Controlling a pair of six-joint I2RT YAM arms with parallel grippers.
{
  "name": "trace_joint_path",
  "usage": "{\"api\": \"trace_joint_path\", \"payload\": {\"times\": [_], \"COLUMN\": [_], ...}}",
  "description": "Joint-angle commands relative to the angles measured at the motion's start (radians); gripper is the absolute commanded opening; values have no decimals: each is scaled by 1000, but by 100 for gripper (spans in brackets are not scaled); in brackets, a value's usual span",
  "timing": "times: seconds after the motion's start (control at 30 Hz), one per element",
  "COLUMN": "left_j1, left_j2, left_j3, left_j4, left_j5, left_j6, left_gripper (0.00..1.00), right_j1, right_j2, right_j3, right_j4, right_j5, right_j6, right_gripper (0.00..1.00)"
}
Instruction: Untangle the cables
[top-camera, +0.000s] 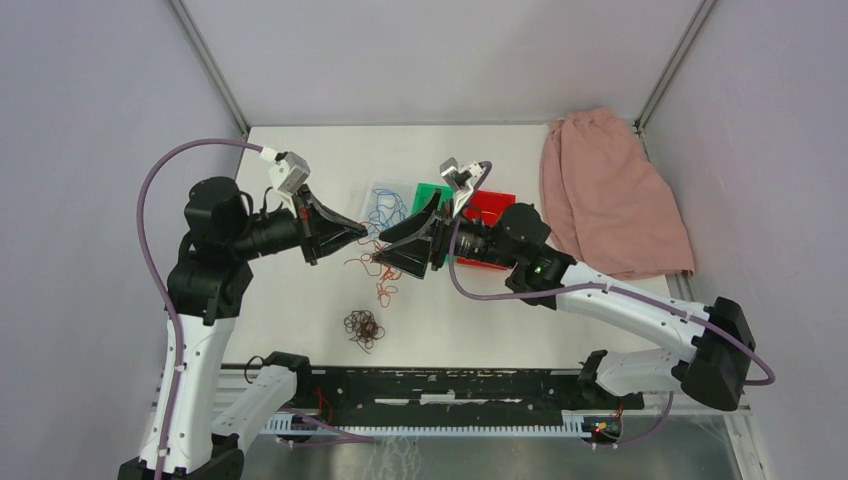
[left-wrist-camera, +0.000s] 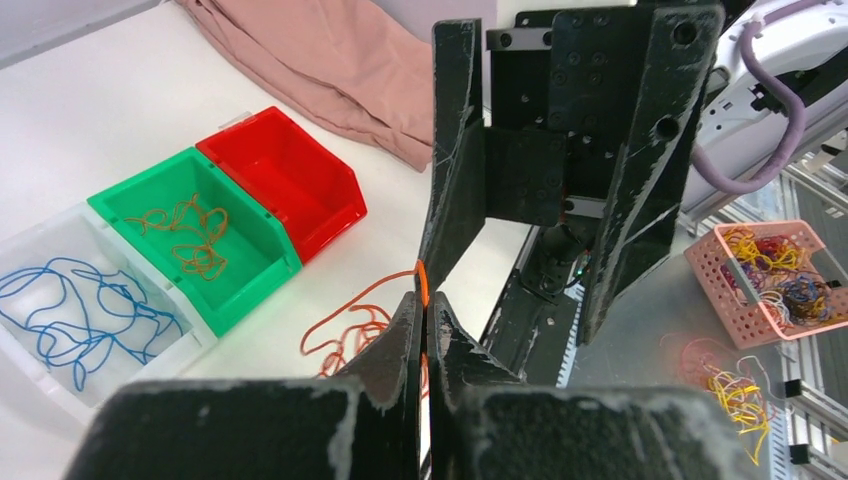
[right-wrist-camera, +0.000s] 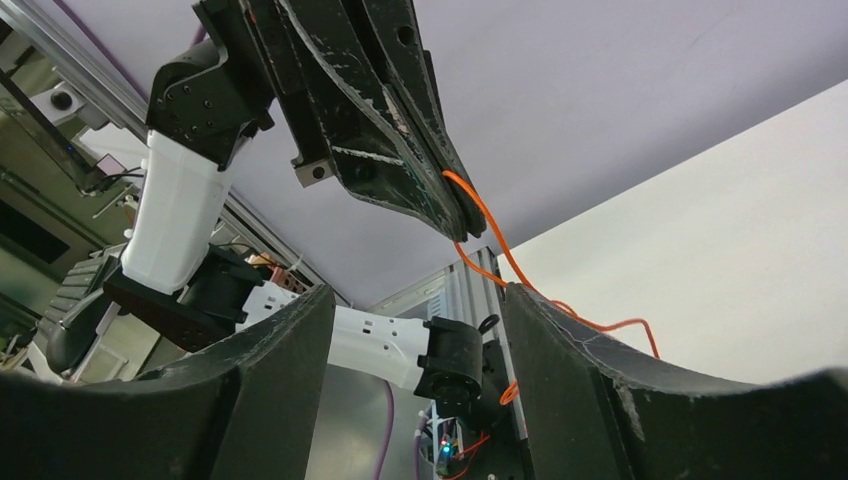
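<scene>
One orange cable inside left tool

Looking up from the right gripper, its two dark fingers are spread wide apart at the bottom of the view. Above them the left gripper points down, jaws pinched together on an orange cable. That cable loops out at the tip, drops past the edge of the right-hand finger and trails onto the white table. The left arm, white-shelled, stands at the left against a pale purple wall.
</scene>
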Motion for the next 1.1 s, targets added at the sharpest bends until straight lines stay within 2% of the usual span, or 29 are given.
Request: {"api": "trace_joint_path", "payload": {"times": [0.0, 0.43, 0.7, 0.97, 1.07], "left_j1": [-1, -2, -1, -1, 0], "left_j2": [-3, -10, -14, -9, -3], "left_j3": [2, -5, -11, 7, 21], "left_j4": [46, 114, 156, 172, 150], "left_j5": [38, 75, 75, 65, 50], "left_j6": [-81, -171, -218, -218, -187], "left_gripper": [3, 3, 3, 3, 3], "right_j1": [11, 60, 75, 77, 76], "right_j2": [26, 119, 147, 135, 80], "right_j3": [48, 102, 97, 42, -17], "right_j4": [47, 45, 87, 95, 86], "right_j5": [-22, -6, 12, 15, 29], "right_j6": [-23, -53, -30, -2, -5], "right_gripper": [70, 64, 53, 37, 41]}}
